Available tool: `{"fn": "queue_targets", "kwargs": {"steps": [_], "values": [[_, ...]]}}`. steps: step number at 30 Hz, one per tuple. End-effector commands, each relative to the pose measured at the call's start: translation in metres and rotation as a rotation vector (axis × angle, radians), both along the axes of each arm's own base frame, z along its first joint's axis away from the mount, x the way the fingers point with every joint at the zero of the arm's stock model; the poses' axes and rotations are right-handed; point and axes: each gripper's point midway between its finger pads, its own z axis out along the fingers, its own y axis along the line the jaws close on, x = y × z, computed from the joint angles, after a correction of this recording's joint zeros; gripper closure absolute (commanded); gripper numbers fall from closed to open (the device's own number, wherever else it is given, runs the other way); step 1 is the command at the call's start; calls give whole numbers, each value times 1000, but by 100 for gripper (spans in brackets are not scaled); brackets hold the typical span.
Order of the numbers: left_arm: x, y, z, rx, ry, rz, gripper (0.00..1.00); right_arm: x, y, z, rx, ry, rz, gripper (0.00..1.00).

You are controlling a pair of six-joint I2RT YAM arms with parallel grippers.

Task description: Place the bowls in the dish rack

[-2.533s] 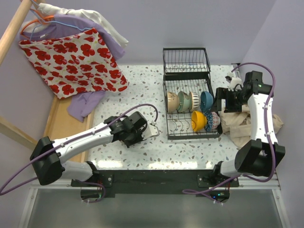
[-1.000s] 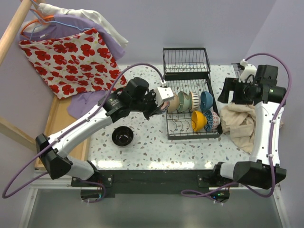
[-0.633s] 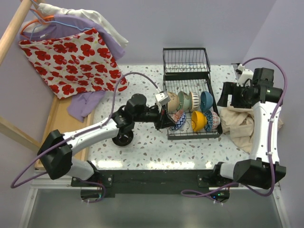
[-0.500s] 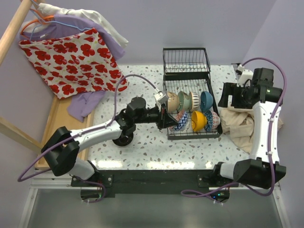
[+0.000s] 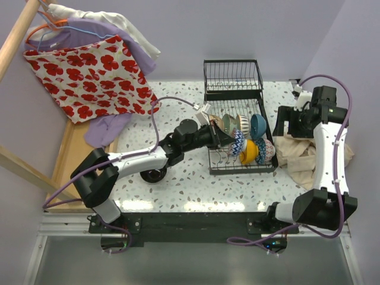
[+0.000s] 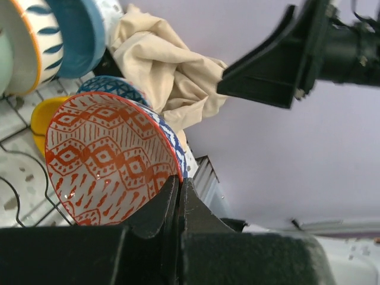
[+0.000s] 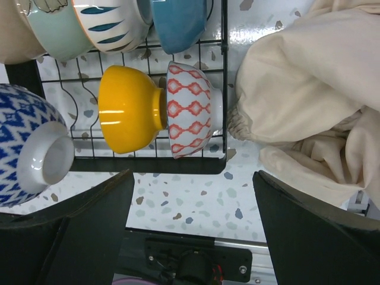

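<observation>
My left gripper (image 5: 226, 139) reaches over the black wire dish rack (image 5: 240, 171) and is shut on the rim of a bowl (image 5: 237, 142), blue-white patterned outside. In the left wrist view the gripper (image 6: 179, 180) pinches that rim, and the bowl's inside (image 6: 107, 160) is red-patterned. The bowl hangs on its side just left of the orange-yellow bowl (image 5: 249, 152), above the front row. Several bowls stand in the back row, among them a plain blue one (image 5: 258, 125). My right gripper (image 5: 287, 122) is open and empty right of the rack; its view (image 7: 191, 175) shows the yellow bowl (image 7: 127, 116) and a red-patterned bowl (image 7: 190, 110).
A dark bowl (image 5: 153, 174) sits on the table under my left arm. A beige cloth (image 5: 303, 155) lies right of the rack. The rack's higher basket section (image 5: 233, 74) is at the back. Clothes hang at the far left (image 5: 89, 65) over a wooden tray (image 5: 74, 155).
My left gripper picked the patterned bowl off the table, uncovering the dark bowl, and carried it right over the rack's front row toward the yellow bowl. The right arm shifted slightly.
</observation>
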Motion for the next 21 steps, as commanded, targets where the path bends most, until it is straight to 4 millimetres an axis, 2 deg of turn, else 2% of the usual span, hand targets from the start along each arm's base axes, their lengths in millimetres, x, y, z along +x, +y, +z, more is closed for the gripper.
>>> {"fn": "queue_targets", "kwargs": {"steps": [1,2,9,10,15,21], "values": [[19,-10,29,-132,223,132,100,6,-9,9,-48,-41,-18,14],[19,-9,27,-133,250,139,100,2,-10,3,-52,-21,-20,14],[19,-6,-10,-123,396,174,100,-9,-9,-11,-55,5,-26,14],[20,-8,-8,-139,386,165,100,-9,-9,-11,-57,4,-27,14],[21,-12,-28,-130,415,157,100,-8,-10,-15,-58,19,-29,14],[30,-18,-39,-138,408,153,100,-4,-12,-18,-58,28,-28,14]]}}
